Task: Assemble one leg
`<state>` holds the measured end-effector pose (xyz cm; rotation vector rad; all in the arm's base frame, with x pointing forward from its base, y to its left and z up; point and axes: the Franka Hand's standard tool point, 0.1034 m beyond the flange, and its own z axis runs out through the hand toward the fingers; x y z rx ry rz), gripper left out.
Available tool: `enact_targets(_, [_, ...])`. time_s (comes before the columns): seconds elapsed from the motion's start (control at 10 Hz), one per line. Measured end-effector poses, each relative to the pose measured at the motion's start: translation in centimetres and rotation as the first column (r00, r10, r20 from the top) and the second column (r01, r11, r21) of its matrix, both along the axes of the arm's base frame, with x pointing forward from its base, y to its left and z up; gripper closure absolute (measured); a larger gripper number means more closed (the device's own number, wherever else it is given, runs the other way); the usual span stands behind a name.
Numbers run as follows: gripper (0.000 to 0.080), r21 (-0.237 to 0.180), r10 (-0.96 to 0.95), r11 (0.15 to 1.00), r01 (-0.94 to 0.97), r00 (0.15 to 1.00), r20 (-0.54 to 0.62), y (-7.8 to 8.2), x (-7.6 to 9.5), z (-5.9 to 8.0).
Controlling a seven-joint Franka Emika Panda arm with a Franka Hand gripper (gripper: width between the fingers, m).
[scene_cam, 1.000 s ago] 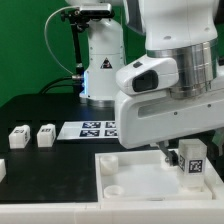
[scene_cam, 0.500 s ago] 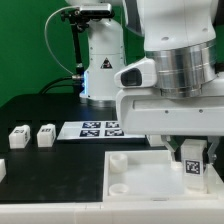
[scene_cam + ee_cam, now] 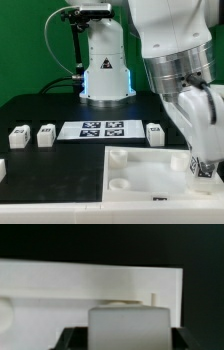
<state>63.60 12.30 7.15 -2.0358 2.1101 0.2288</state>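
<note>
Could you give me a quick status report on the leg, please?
Gripper shut on leg. Leg over tray, at its corner on the exterior view's right; seated or not, cannot tell. Nothing seen in the way.

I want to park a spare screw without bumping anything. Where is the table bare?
Widest bare table: bordered by the tray on the exterior view's right and two loose legs behind. The strip between marker board and tray is narrow. Crowded: the tray's corner at the view's right, where the gripper holds another leg.
</note>
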Motion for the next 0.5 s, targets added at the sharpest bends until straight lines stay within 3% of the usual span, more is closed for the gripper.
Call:
enact_targets(0.2, [0.0502, -0.001, 0.007, 1.000, -0.007, 1.000, 0.002, -0.04, -0.01, -0.04])
enact_targets(0.3, [0.0338, -0.005, 0.070, 0.998, -0.070, 0.997, 0.017, -0.01, -0.05, -0.07])
enact_targets(0.4, [0.0338, -0.019, 0.199, 0.980, -0.198, 0.979, 0.052, 0.01, -0.17, -0.25])
enact_targets(0.5, [0.0178, -0.048, 0.348, 0.937, -0.345, 0.933, 0.096, -0.21, -0.23, -0.51])
